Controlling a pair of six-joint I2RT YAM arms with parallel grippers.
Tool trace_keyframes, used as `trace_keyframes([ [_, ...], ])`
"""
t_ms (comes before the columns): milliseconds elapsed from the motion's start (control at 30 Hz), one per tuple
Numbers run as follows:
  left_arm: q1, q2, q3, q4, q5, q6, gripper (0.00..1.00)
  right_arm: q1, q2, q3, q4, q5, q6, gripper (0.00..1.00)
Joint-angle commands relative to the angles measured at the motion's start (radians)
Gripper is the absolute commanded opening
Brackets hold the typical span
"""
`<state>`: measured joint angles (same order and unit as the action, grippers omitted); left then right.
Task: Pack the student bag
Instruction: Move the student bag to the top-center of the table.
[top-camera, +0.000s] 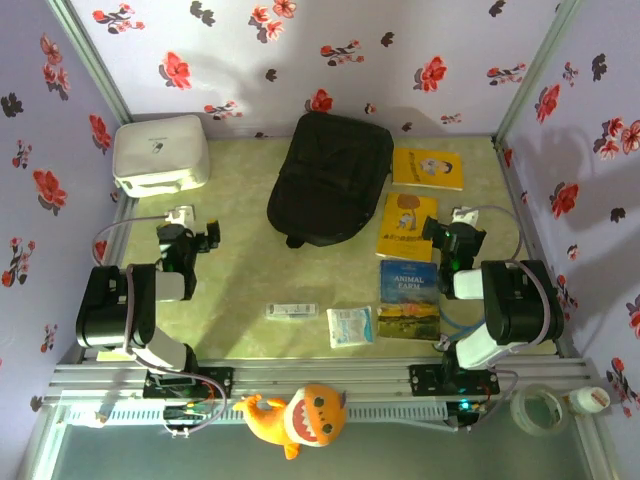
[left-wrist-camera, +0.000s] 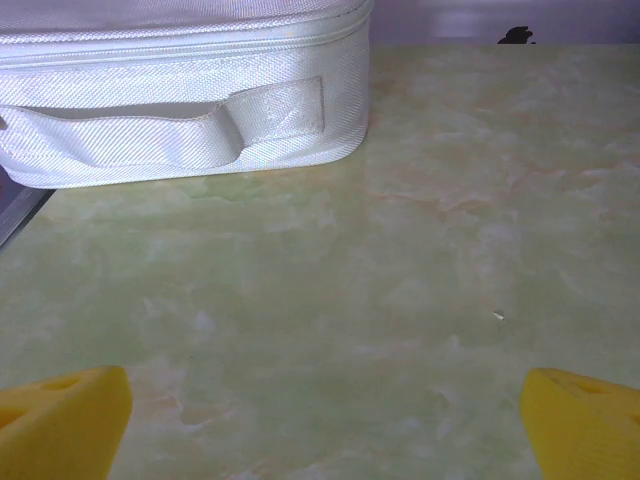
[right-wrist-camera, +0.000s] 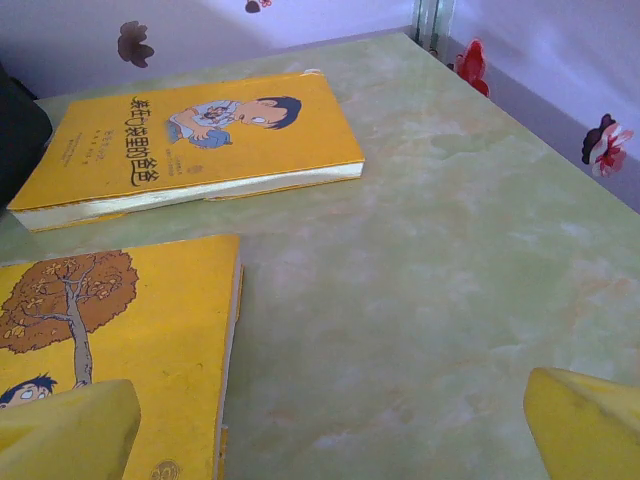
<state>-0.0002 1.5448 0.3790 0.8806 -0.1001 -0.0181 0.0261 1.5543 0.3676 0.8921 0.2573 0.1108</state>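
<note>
Student bag, a large black soft fabric backpack with a rounded top (top-camera: 330, 178), lies flat at the far middle of the pale green marbled table (top-camera: 250, 280), between my two arms and well ahead of both. I judge it light but limp: the cloth should sag and fold instead of lifting as one piece, so I would pinch a seam, the zipper edge or a strap rather than the smooth panel. From overhead I cannot tell whether the zipper is open.

Far left sits a white woven fabric case with rounded corners and a strap handle (left-wrist-camera: 180, 90), apart from the bag.

Right of the bag lie three flat books in a column: a yellow paperback with a cartoon boy (right-wrist-camera: 200, 140) farthest, a yellow paperback with a brown tree (right-wrist-camera: 110, 330) just beside the bag's right edge, and a blue-covered book titled Animal Farm (top-camera: 408, 298) nearest.

Near the front edge lie a pale blue soft packet (top-camera: 350, 326) and a slim white box (top-camera: 292, 311).

My left gripper (left-wrist-camera: 320, 440) is spread wide and empty over bare table, facing the white case. My right gripper (right-wrist-camera: 320, 430) is equally wide, empty, beside the tree book.
</note>
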Motion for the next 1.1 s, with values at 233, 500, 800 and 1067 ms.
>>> trace_keyframes([
  [233,-0.007,0.001,0.017,0.002,0.008,0.021,1.00,0.004,0.006,0.013,0.010,-0.003,-0.014,0.99],
  [500,-0.007,0.000,0.018,0.000,0.009,0.021,1.00,0.004,0.006,0.014,0.010,-0.003,-0.015,0.99],
  [800,0.000,0.001,0.021,-0.005,0.011,0.014,1.00,0.003,0.008,0.015,0.006,-0.006,-0.012,0.99],
  [1067,-0.002,-0.006,0.016,0.002,0.011,0.019,1.00,0.007,-0.004,0.006,0.019,0.048,-0.003,0.99],
])
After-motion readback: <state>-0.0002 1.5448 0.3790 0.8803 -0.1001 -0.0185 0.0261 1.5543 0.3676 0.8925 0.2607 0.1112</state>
